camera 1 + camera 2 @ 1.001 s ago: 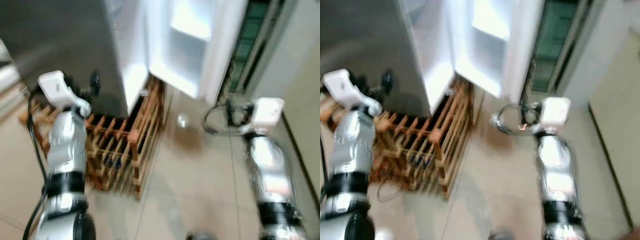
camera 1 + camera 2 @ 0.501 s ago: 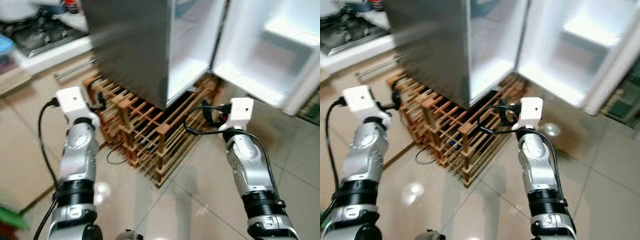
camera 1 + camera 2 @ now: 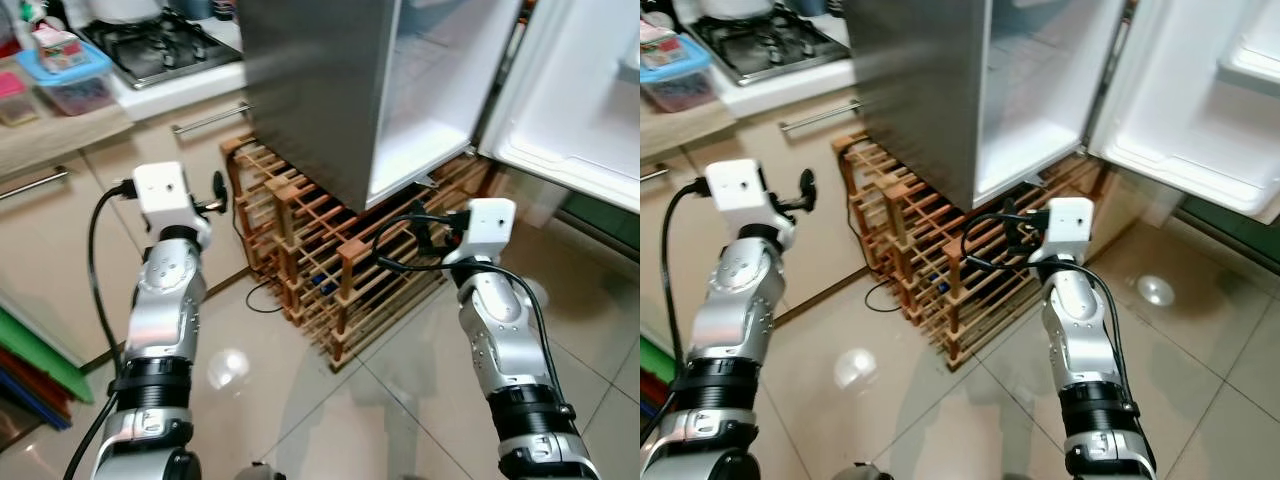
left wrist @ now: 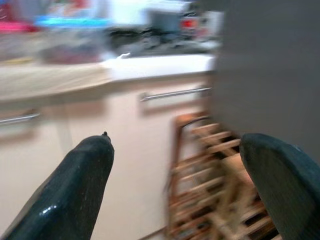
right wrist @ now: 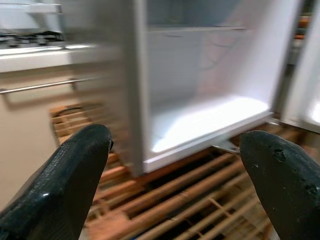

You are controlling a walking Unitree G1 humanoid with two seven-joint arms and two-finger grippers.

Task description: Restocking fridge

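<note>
Fridge (image 3: 320, 90): the grey cabinet stands at 12 o'clock in the head views, raised on a wooden rack (image 3: 320, 265). Its door (image 3: 590, 100) hangs open toward 2 o'clock, with white door shelves showing on the inner face. The lower compartment (image 5: 200, 120) is lit, and the part in view holds nothing.

Kitchen counter (image 3: 60, 140): runs along 10 to 11 o'clock, with a gas hob (image 3: 160, 45) next to the fridge. A clear lidded food container (image 3: 68, 78) sits on the counter near the hob. Cupboard fronts with bar handles lie beneath.

Wooden rack: a lattice of slats on the tiled floor (image 3: 400, 400), directly under the fridge. A black cable runs down beside its left edge.

Left gripper (image 4: 177, 185): raised at 9 o'clock, apart from the counter and the rack. Its fingers are spread wide with nothing between them. The wrist view looks toward the cupboard fronts and the rack's near corner.

Right gripper (image 5: 175, 190): raised at 3 o'clock, in front of the rack and below the open compartment. Its fingers are likewise spread wide and carry nothing. The wrist view faces the lit compartment.

Task status (judgement): access is prepared, since the door is open. No item is in either gripper, and none is seen in the visible compartment, so restocking itself appears not yet begun. Remaining work: fetch an item, possibly the container on the counter, carry it to the fridge, place it inside, and close the door.
</note>
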